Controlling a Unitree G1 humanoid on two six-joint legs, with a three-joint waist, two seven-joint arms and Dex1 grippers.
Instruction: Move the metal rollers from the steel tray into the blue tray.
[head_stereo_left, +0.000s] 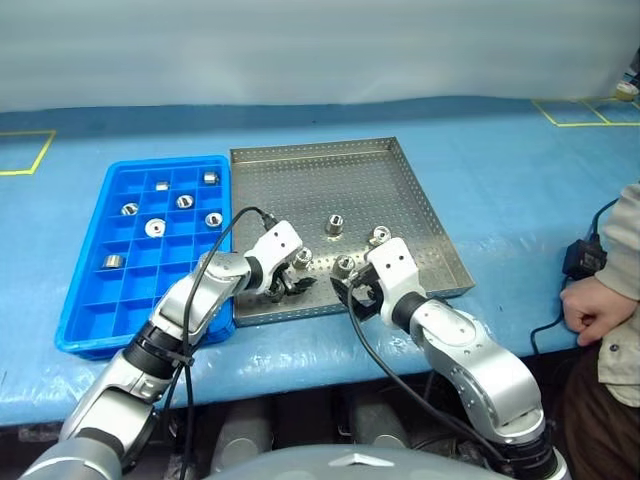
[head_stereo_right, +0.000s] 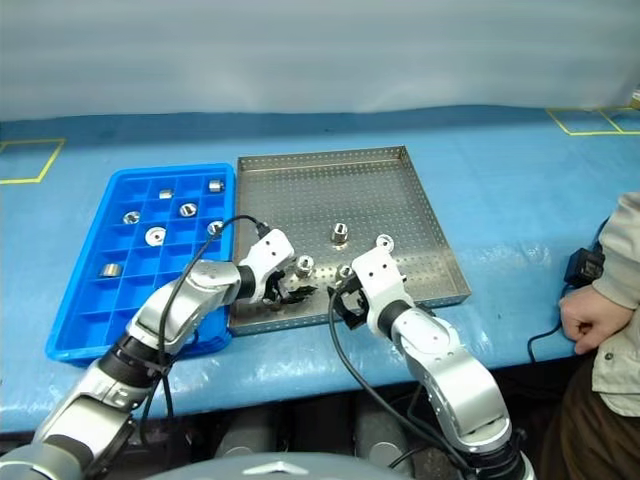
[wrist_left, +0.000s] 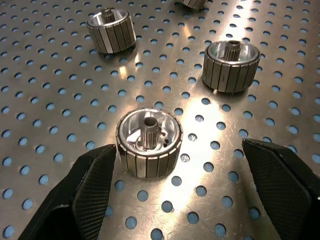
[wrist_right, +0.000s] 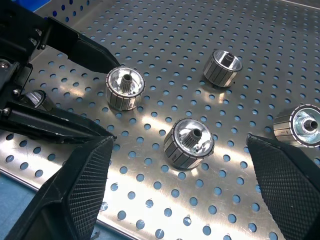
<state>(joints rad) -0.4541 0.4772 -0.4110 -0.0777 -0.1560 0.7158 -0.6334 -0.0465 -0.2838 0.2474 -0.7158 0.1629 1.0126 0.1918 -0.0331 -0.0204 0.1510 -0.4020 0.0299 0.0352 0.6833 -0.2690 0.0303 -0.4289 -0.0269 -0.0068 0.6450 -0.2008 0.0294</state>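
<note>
The steel tray (head_stereo_left: 400, 170) lies in the middle of the blue table, with the blue tray (head_stereo_left: 90, 320) touching its left side. Several metal rollers (head_stereo_left: 155, 228) stand in the blue tray's compartments. More rollers stand near the steel tray's front edge. My left gripper (head_stereo_left: 285, 287) is open and low over that front edge, with one roller (wrist_left: 150, 145) just past its fingertips (wrist_left: 90, 175) and between them. My right gripper (head_stereo_left: 353, 294) is open too, facing another roller (wrist_right: 189, 142) that stands between its fingers (wrist_right: 87, 180). Neither gripper touches a roller.
Two more rollers (head_stereo_left: 335, 226) (head_stereo_left: 379, 236) are farther back in the steel tray. A person's hand (head_stereo_left: 595, 305) rests on the table's right edge, beside a black adapter and cable (head_stereo_left: 580, 258). Yellow tape marks (head_stereo_left: 585, 112) lie at the far corners.
</note>
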